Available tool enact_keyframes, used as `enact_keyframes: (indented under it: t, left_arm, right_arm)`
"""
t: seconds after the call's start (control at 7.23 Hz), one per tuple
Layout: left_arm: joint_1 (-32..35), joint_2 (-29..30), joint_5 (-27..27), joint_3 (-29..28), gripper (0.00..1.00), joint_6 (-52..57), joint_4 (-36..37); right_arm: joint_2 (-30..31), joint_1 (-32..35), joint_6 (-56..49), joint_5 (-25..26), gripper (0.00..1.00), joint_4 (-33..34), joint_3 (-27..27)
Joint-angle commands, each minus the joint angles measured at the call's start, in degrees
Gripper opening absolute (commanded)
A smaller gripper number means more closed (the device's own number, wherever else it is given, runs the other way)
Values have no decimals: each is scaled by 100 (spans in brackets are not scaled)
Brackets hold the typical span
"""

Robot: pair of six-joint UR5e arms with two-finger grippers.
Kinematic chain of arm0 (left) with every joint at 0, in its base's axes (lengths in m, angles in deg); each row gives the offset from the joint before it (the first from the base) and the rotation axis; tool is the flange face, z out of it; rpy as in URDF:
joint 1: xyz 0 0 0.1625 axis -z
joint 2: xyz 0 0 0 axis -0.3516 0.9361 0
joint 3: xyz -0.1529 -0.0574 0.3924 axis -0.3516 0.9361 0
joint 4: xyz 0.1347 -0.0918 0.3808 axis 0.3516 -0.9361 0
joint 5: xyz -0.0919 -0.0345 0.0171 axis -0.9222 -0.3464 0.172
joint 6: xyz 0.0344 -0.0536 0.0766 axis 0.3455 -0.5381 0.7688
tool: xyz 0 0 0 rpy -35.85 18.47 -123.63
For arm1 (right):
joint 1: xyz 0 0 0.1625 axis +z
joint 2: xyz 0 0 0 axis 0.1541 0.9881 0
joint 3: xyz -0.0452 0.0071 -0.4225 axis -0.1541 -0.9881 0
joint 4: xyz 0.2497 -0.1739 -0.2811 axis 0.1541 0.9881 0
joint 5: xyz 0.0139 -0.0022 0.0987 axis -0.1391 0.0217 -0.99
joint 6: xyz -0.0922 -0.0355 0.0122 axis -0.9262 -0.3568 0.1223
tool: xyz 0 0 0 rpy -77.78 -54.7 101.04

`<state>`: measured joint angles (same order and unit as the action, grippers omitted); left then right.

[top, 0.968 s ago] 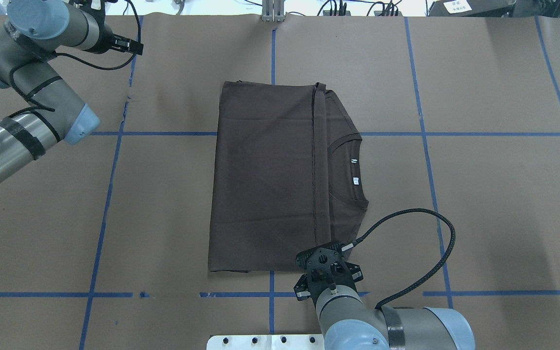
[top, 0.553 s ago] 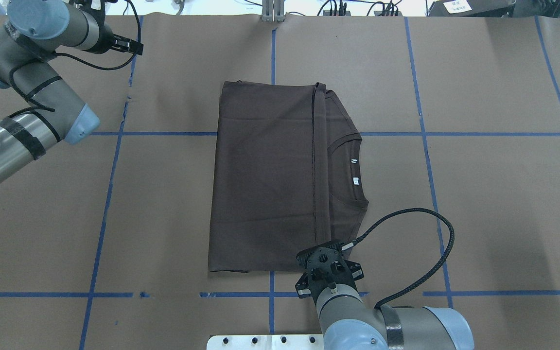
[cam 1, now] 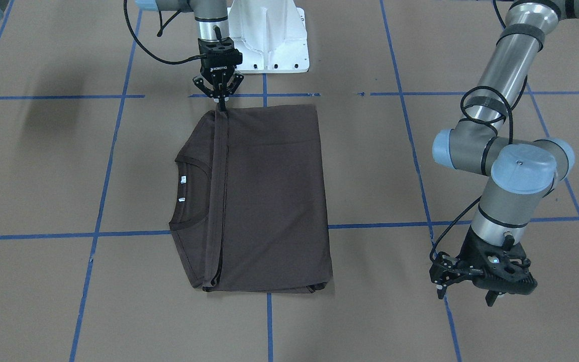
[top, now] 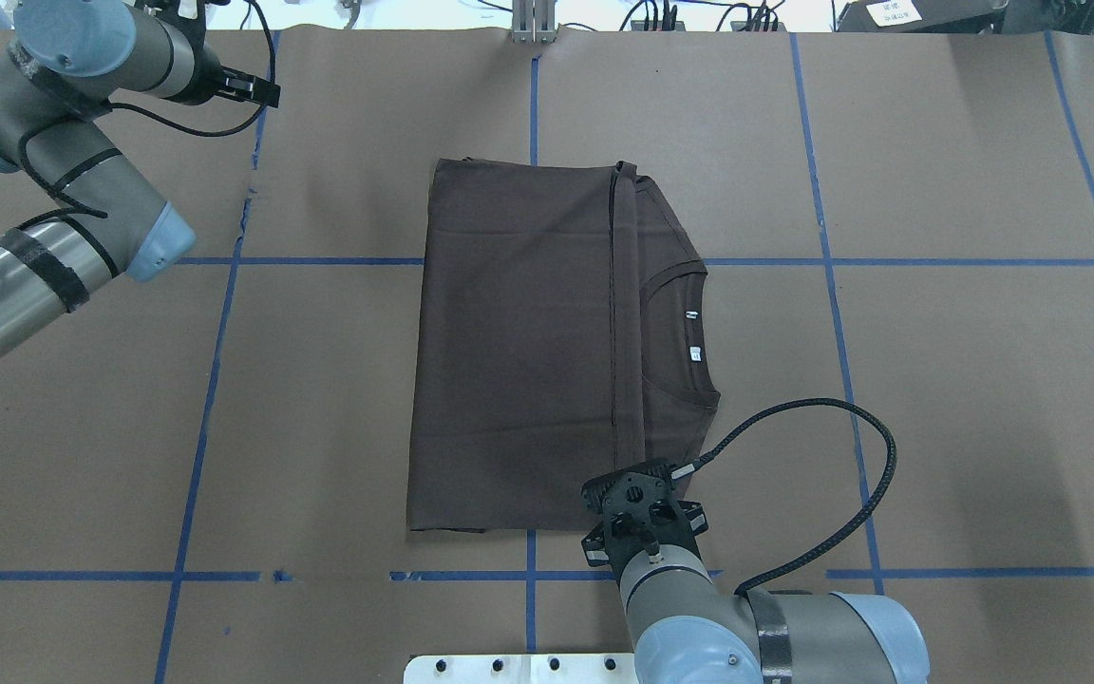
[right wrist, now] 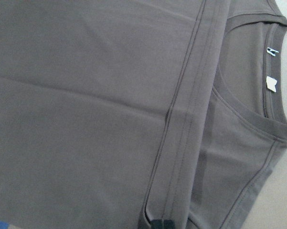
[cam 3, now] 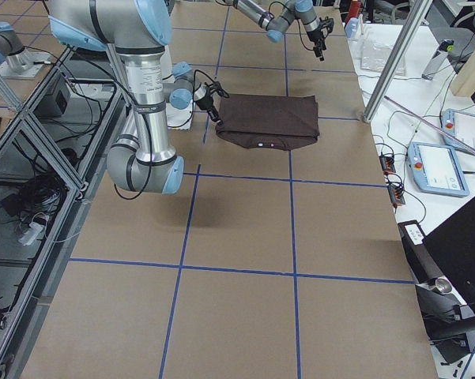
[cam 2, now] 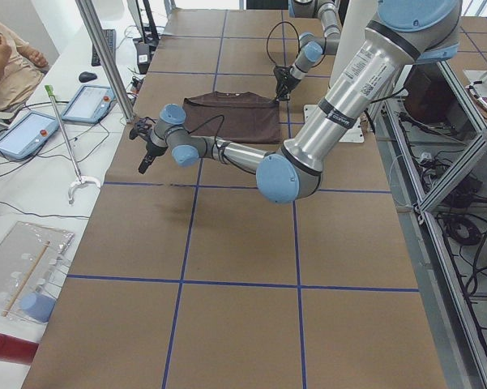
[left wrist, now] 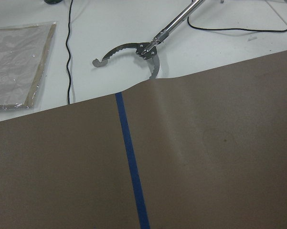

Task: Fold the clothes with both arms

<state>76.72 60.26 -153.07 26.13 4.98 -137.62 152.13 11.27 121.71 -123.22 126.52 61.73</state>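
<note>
Right gripper: the right gripper (cam 1: 221,104) is at the upper middle of the front-facing view. Its tips are pressed together on the near-base corner of the T-shirt (cam 1: 269,201), pinching the end of the hem band (right wrist: 181,143).
T-shirt: it lies flat in the middle of the surface (cam 1: 395,311), folded into a rectangle. The hem edge is laid over the body, and the collar (top: 675,275) and neck tag (right wrist: 271,84) are left showing beside it.
Left gripper: the left gripper (cam 1: 465,295) is at the lower right of the front-facing view, well apart from the cloth. It seems spread and holds nothing.
Step in hand: probably a grip on one hem corner, either finishing the fold just laid or readying the next.
Next move: a further fold likely needs the left gripper brought to the opposite hem corner, at the lower middle of that view. Both corners would then lift and travel evenly, so the layers stay aligned.
</note>
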Motion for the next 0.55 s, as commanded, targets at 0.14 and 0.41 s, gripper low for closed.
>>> enact_keyframes:
  t: [0.14,0.41]
  left_arm:
    - [3,-5,0,28,100,0,0]
    - [3,-14,0,36,100,0,0]
  right_arm:
    - [670,50,670,-3,0,-33,420]
    - [823,-160,1463,15,0,-16,467]
